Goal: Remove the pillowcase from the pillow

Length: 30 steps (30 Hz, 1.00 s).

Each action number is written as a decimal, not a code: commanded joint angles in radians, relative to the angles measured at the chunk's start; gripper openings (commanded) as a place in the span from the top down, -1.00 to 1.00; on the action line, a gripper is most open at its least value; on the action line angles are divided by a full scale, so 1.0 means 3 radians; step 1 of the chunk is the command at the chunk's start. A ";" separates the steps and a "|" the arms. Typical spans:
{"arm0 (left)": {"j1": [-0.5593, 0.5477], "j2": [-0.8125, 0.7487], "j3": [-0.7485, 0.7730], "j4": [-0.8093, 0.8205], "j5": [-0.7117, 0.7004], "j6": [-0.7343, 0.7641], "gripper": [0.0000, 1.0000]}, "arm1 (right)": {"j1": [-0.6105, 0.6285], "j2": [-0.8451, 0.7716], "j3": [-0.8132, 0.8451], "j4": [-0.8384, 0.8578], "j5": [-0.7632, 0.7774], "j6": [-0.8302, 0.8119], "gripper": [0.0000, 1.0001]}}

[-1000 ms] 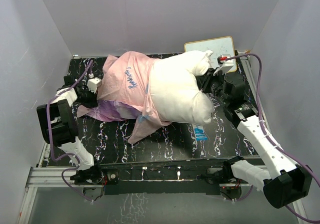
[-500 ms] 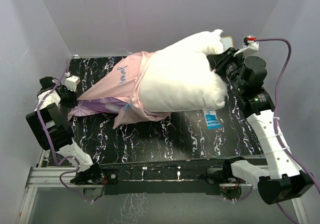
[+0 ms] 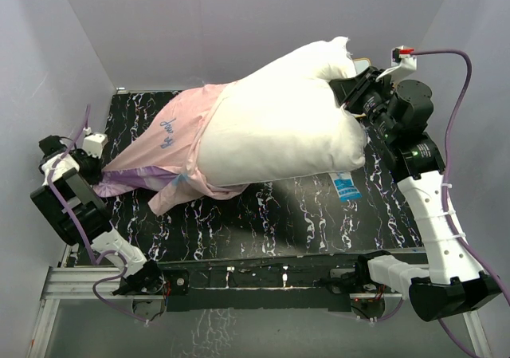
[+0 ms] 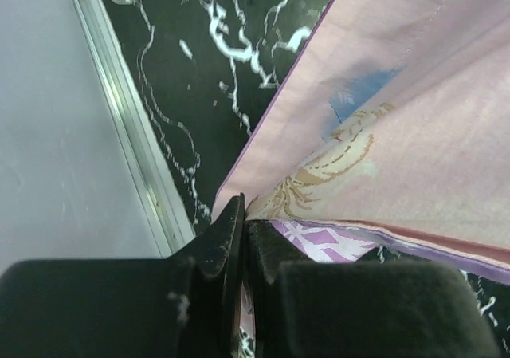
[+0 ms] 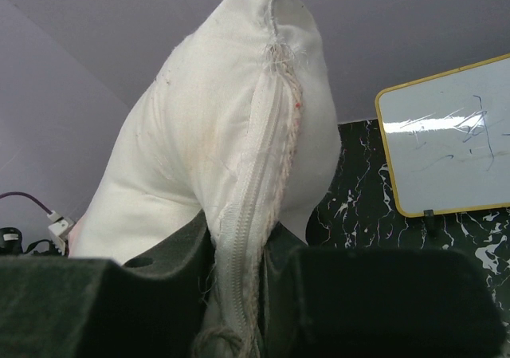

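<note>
Lengthwise, the pillow [image 3: 279,131] runs left-right; right jaws clamp its zippered end, left jaws grip the pillowcase [image 3: 171,135] corner.

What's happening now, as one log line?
left gripper: shut on pink fabric pillowcase | right gripper: shut on plump white pillow | pillow partly out

The plump white rectangular pillow [image 3: 279,135] is raised off the worktop [image 3: 279,214] at its right end and slopes down toward the left. A zipped seam runs along its lifted corner, and a small blue-white tag [image 3: 345,187] shows at its near right corner. Its left end sits inside the soft pale pink fabric pillowcase [image 3: 171,147], which is turned inside out with purple print along the near edge and drawn taut to a point at the worktop's left edge.
</note>
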 commanded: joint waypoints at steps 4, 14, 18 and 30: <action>0.0348 -0.0043 0.0224 -0.0341 -0.0104 0.0486 1.00 | -0.0211 -0.0371 0.0192 0.1067 0.0456 -0.0168 0.84; 0.0490 0.0042 -0.0220 0.0345 -0.0794 0.0947 1.00 | -0.0214 -0.0260 0.0663 0.0685 0.1574 -0.0329 0.84; 0.0494 -0.0171 -0.0418 0.0146 -0.0495 0.1188 1.00 | -0.0216 -0.0297 0.0526 0.0990 0.1309 -0.0170 0.84; -0.0069 -0.0206 0.1581 -0.2870 0.1987 0.0998 -0.94 | -0.0188 0.0686 0.0275 0.4897 -0.2391 0.1877 0.84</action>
